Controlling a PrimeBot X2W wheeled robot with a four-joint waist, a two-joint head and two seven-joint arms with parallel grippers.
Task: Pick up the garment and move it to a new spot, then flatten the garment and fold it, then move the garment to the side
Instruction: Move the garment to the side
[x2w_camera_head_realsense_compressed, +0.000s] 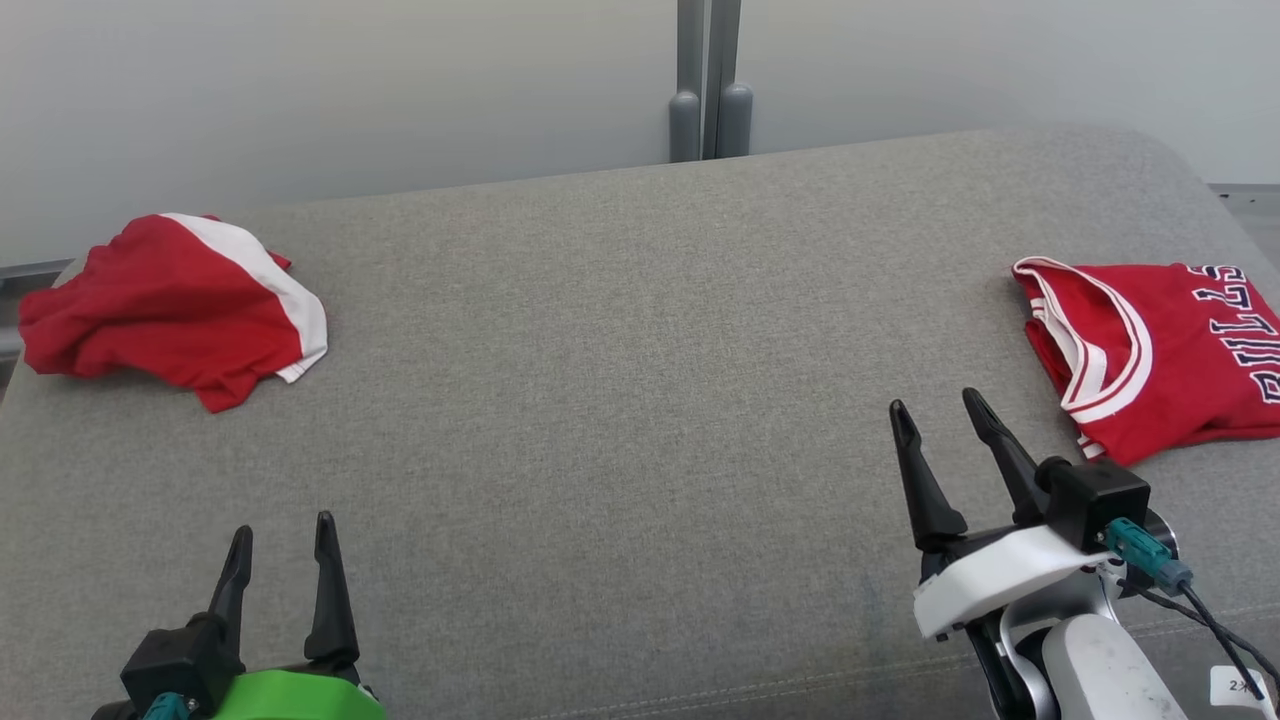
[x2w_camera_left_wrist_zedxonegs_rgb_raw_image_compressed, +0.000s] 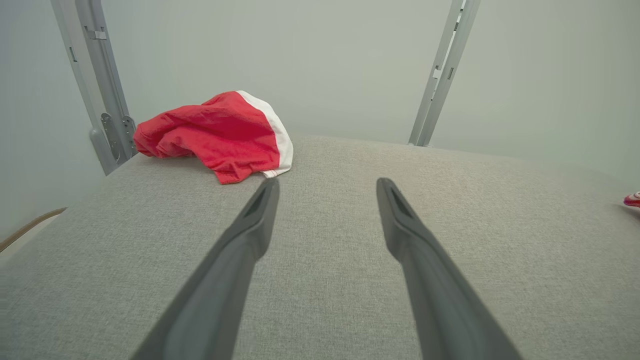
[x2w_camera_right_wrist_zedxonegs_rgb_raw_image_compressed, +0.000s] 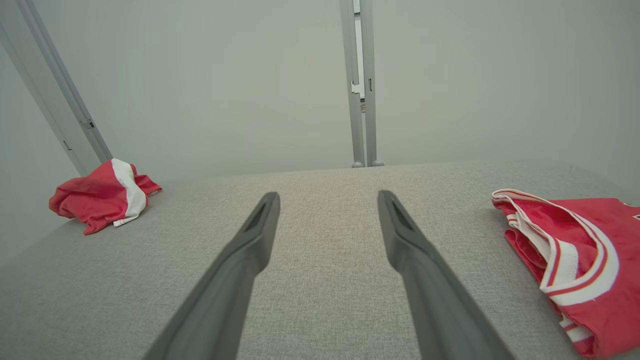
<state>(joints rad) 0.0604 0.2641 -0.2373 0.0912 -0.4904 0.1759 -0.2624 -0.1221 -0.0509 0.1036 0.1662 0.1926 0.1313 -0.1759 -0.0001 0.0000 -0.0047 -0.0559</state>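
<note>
Both grippers hover spread and empty over the grey cushion (x2w_camera_head_realsense_compressed: 620, 400), the left gripper (x2w_camera_head_realsense_compressed: 282, 525) near left, the right gripper (x2w_camera_head_realsense_compressed: 938, 402) near right, just beside a folded red jersey (x2w_camera_head_realsense_compressed: 1160, 350) at the right edge. That one looks done; the crumpled red garment (x2w_camera_head_realsense_compressed: 165, 305) lies far left, so the pick-up seems next: the left arm must reach out and pinch a raised fold.
</note>
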